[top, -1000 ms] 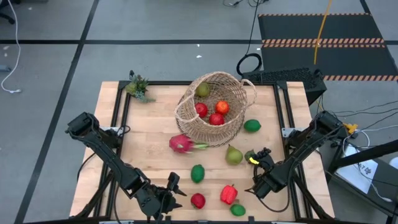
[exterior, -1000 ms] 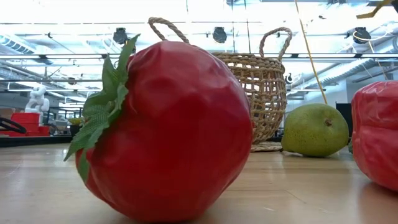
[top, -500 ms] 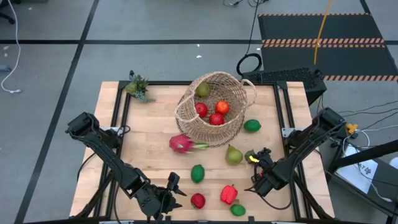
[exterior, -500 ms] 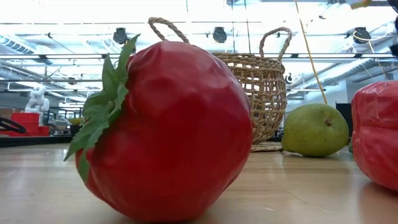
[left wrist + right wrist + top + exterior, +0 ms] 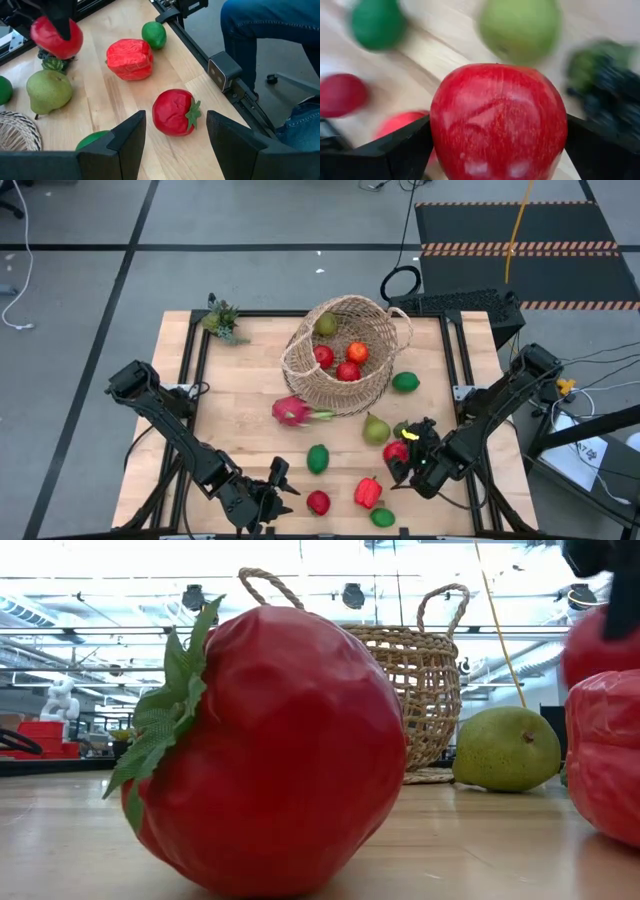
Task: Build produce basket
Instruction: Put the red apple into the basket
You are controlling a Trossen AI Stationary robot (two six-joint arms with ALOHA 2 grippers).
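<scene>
The wicker basket (image 5: 345,358) stands upright at the table's far middle, with a pear and red fruits inside. Loose produce lies in front of it: a dragonfruit (image 5: 291,411), a pear (image 5: 375,429), limes (image 5: 318,458), a red pepper (image 5: 367,492), dark grapes (image 5: 52,64) and a tomato (image 5: 173,112). My right gripper (image 5: 398,456) is shut on a red apple (image 5: 497,120) at the near right. My left gripper (image 5: 175,145) stands open at the near edge, with the tomato just ahead of its fingers. My right gripper pinches the red apple by two opposite sides (image 5: 440,135) between its two fingers. The fingers (image 5: 402,150) slant down at it from the table's right side. The apple (image 5: 598,645) hangs clear of the table, behind and to the right of the pepper.
A small spiky green plant (image 5: 222,319) sits at the far left corner. Another lime (image 5: 405,382) lies right of the basket and one (image 5: 382,517) at the near edge. A seated person's legs (image 5: 270,30) show just past the table's near edge.
My right gripper has risen from the table and rolled about its wrist, bringing the red apple up with it. The apple, hidden under the gripper before, now shows from above and is lifted clear.
</scene>
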